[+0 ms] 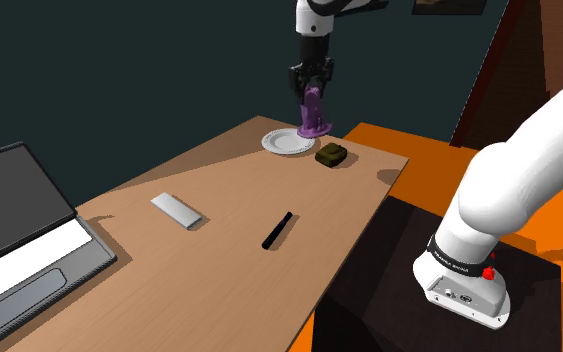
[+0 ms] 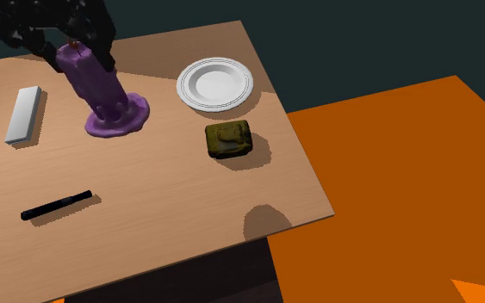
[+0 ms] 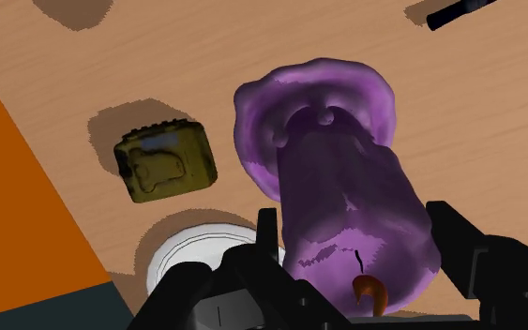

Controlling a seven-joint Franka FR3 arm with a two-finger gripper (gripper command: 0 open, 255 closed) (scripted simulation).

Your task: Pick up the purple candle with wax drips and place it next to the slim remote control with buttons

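Gripper (image 3: 355,230) jaws clamped on purple candle (image 2: 94,86) — keep it upright, set down beside slim black remote (image 2: 57,205) — candle's 7 o'clock, second exterior view.

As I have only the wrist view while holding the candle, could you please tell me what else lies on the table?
Observer: A flat grey slab lies to the second exterior view's left of the purple candle.
Operator: And the black tip I see?
Observer: It belongs to a thin black bar, nearer the stand than the slab.
Operator: Anything further?
Observer: An open laptop sits at the table's end on the shoulder view's left.
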